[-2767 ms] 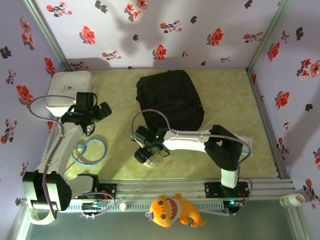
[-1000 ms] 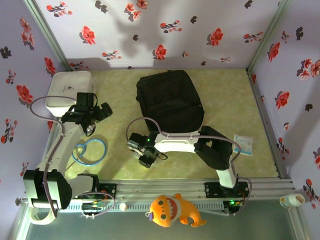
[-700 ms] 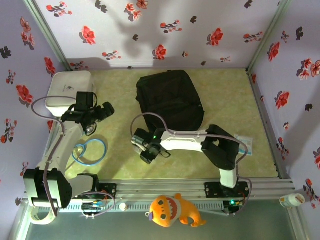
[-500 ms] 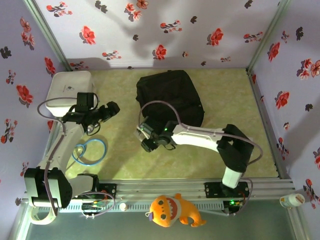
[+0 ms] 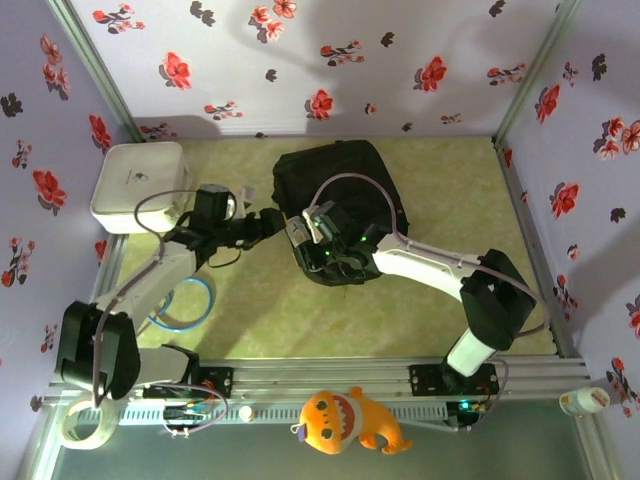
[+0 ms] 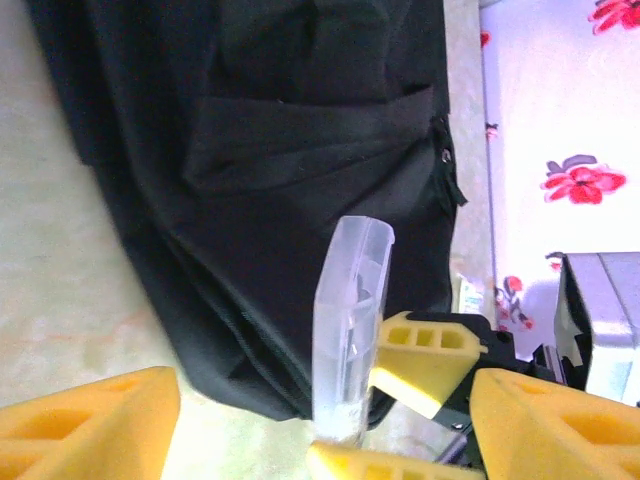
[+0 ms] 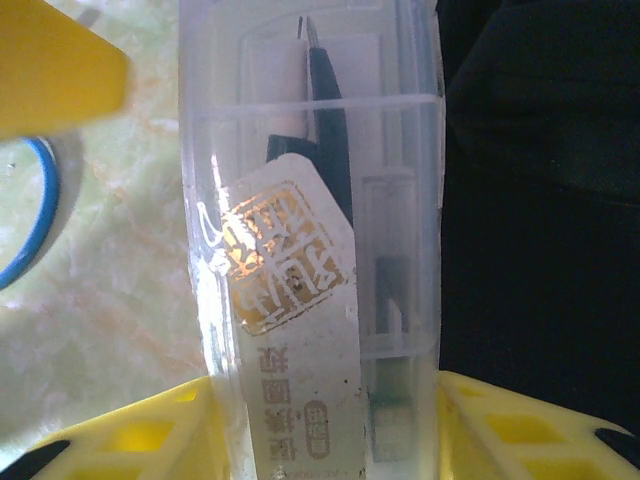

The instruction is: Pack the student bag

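Note:
The student bag is a large black fabric backpack lying flat at the back middle of the table. My right gripper is shut on a clear plastic stationery case at the bag's near-left edge. In the right wrist view the clear case stands between my yellow fingers, with a dark pen-like tool and a gold label inside and the bag to the right. My left gripper is open just left of the case. The left wrist view has the case upright against the bag.
A white rounded hard case sits at the back left. A blue cable ring lies near the left arm. An orange plush toy rests on the front rail. Floral walls close in the table on three sides.
My right gripper has carried the clear case from the table's front middle up to the bag's near-left edge. My left arm has swung right toward the bag and case.

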`<state>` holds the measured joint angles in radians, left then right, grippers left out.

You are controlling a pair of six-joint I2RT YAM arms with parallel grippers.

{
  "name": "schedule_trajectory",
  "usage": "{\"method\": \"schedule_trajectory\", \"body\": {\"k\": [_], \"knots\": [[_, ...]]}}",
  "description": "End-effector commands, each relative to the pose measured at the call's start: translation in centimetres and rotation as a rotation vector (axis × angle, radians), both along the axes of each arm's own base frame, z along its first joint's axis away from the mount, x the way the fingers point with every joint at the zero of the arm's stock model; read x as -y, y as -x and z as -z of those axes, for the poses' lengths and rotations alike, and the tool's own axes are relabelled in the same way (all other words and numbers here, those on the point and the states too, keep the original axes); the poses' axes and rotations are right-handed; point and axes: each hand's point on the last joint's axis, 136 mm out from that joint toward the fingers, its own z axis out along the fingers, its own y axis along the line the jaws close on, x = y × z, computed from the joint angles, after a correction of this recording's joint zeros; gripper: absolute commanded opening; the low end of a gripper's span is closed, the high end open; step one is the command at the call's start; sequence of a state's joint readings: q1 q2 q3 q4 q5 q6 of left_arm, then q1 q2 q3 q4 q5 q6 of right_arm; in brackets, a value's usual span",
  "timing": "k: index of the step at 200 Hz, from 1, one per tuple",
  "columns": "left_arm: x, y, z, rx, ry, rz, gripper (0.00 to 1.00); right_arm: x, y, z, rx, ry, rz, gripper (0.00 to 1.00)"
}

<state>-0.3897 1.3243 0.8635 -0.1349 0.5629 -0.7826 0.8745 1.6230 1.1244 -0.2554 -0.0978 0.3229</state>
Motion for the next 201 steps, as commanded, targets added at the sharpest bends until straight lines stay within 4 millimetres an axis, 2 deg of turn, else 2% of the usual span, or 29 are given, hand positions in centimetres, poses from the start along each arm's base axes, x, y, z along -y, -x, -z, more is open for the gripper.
{"method": "schedule_trajectory", "body": {"k": [1,18,39,76,130,140,166,201], "knots": [[2.2,-0.6,-0.6,0.032,0.074,0.043,0.68,-0.3,-0.3,-2.0,0.004,-0.089,0.011,0.50],[2.5,-1.2,0.4,0.001,0.080,0.031,0.59,-0.2,-0.4,-2.3,0.007,-0.102,0.014,0.50],[2.8,-1.7,0.6,-0.003,0.093,0.022,0.51,-0.2,-0.4,-2.3,-0.002,-0.111,0.014,0.50],[3.3,-1.9,-0.3,0.021,0.108,0.049,0.38,-0.4,-0.6,-2.2,-0.022,-0.136,0.019,0.51],[4.1,-2.5,-1.6,0.038,0.136,0.087,0.21,-0.5,-1.2,-3.2,-0.029,-0.196,0.039,0.52],[4.1,-2.8,-2.0,0.048,0.140,0.084,0.19,-0.3,-1.4,-3.6,-0.032,-0.213,0.049,0.57],[4.0,-3.7,-3.5,0.076,0.173,0.069,0.17,0.9,-2.1,-4.7,-0.053,-0.283,0.107,0.84],[4.4,-5.2,-6.4,0.108,0.285,0.049,0.17,2.6,-3.1,-7.5,-0.134,-0.526,0.176,0.91]]}}
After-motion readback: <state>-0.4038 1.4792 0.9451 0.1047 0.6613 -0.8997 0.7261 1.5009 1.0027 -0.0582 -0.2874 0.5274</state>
